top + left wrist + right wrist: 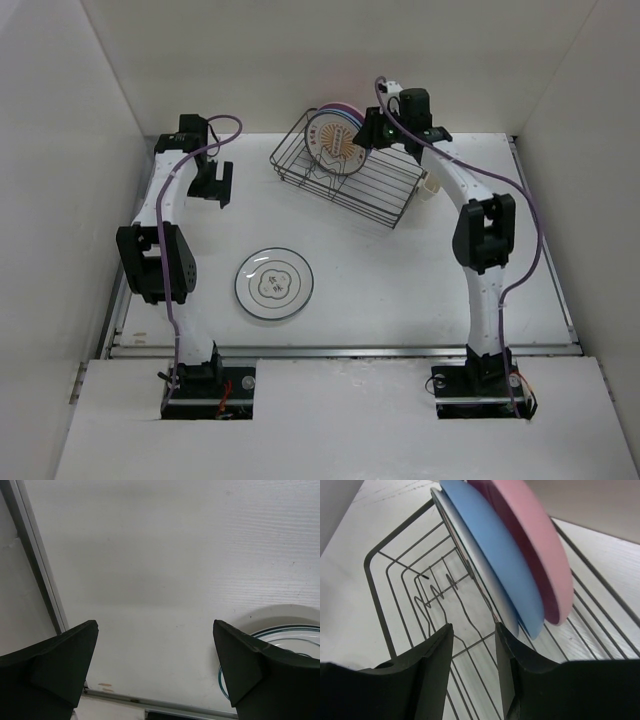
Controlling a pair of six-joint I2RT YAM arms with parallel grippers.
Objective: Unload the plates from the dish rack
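Observation:
The black wire dish rack stands at the back middle of the table. Three plates stand upright in its left end: an orange-sunburst white plate in front, a blue one behind it, a pink one at the back. A dark-teal-rimmed white plate lies flat on the table; its rim shows in the left wrist view. My right gripper is partly closed and empty over the rack, just beside the front plate's edge. My left gripper is open and empty at the far left.
A small beige cup hangs on the rack's right end. White walls enclose the table on three sides. A metal rail runs along the near edge, and another along the left side.

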